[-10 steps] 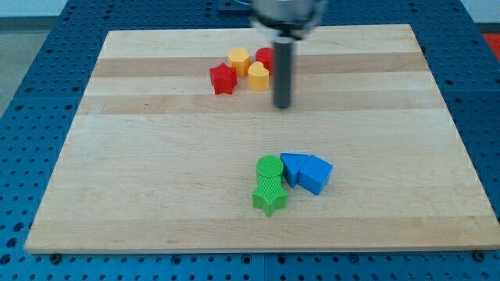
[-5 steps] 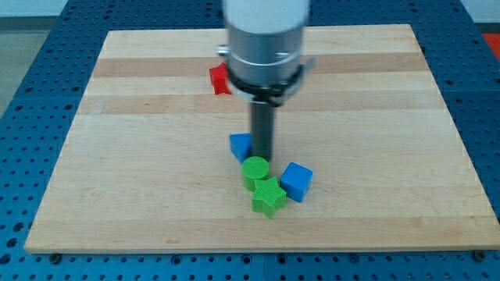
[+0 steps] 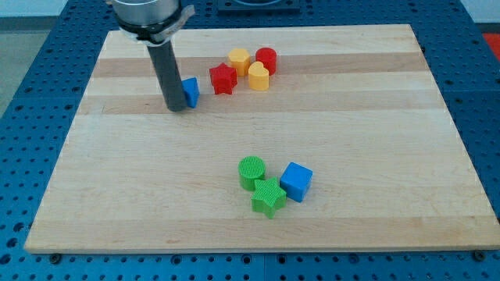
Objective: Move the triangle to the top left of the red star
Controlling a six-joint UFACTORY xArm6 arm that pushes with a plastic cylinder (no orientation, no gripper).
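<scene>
Tip: my tip (image 3: 175, 108) sits against the left face of the blue triangle (image 3: 190, 91) (bare rod, no jaws, holding nothing). Triangle is just left of the red star (image 3: 223, 79), slightly lower than it. Placement step underway, I judge; next push wants up-board travel, star untouched.

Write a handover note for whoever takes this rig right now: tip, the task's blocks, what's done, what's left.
My tip rests on the board against the view's left side of the blue triangle.
The blue triangle sits just to the view's left of the red star, slightly lower than it, with a small gap between them.
Done: the triangle is next to the star, away from the green blocks and blue cube at the view's bottom.
Left: nudge the triangle toward the view's top so it ends up at the star's top left, probably by coming around beneath it first.
</scene>
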